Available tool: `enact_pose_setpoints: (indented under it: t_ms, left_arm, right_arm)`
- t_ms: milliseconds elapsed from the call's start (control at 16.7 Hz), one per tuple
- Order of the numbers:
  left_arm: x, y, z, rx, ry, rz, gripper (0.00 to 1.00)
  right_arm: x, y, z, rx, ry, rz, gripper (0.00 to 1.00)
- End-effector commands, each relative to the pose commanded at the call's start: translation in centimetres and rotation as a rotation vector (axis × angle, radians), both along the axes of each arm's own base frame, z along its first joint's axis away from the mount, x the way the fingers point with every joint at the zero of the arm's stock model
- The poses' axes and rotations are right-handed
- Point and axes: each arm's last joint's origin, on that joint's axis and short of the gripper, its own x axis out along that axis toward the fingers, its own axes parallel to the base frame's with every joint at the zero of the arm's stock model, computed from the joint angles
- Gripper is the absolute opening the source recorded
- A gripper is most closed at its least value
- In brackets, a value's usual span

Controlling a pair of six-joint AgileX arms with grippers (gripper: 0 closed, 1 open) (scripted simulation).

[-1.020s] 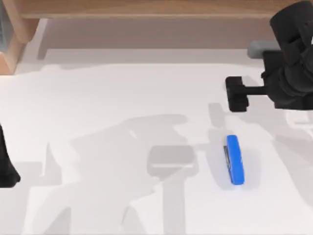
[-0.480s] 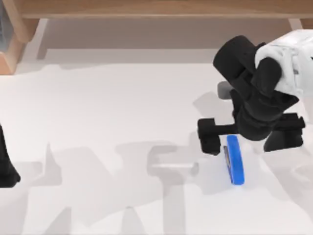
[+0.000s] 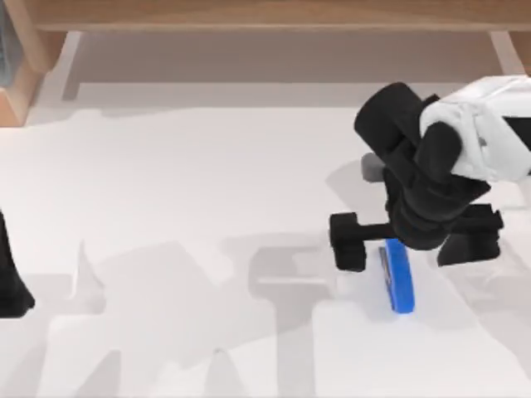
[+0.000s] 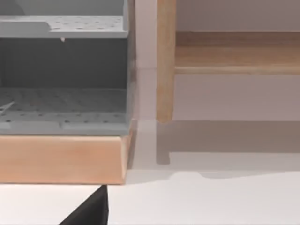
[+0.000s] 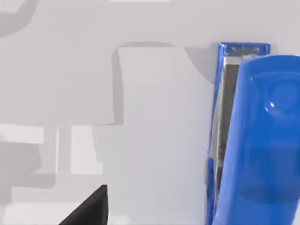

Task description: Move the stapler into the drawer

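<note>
Right pincer (image 3: 412, 243) hides stapler (image 3: 400, 280) partly.

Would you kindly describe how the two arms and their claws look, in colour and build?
The right arm has a white, smooth outer casing that gives way to glossy black rounded wrist housings. Its claw, the right claw, is matte black with blocky, squared fingers on a thin black crossbar. The left arm, parked at the table's left edge, shows as a plain black shape. No cables or markings are visible.

Stapler partly covered

The right gripper (image 3: 413, 245) hides the far end of the stapler (image 3: 399, 280); the wrist view's edge crops it (image 5: 262, 154).
</note>
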Motion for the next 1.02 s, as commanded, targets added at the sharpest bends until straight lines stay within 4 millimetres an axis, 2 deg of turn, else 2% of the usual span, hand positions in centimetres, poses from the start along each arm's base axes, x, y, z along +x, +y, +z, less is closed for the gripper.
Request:
enact_pose_setpoints:
  t_ms: [240,480,1020]
  left_arm:
    - [0.0,0.0,0.0,0.0,0.0,0.0,1.0]
    - [0.0,0.0,0.0,0.0,0.0,0.0,1.0]
    - [0.0,0.0,0.0,0.0,0.0,0.0,1.0]
  right_arm:
    - [0.3,0.0,-3.5,0.001,-0.001,0.0,1.0]
    - [0.3,0.0,-3.9,-0.001,0.001,0.0,1.0]
    - [0.3,0.0,-3.9,-0.001,0.001,0.0,0.32]
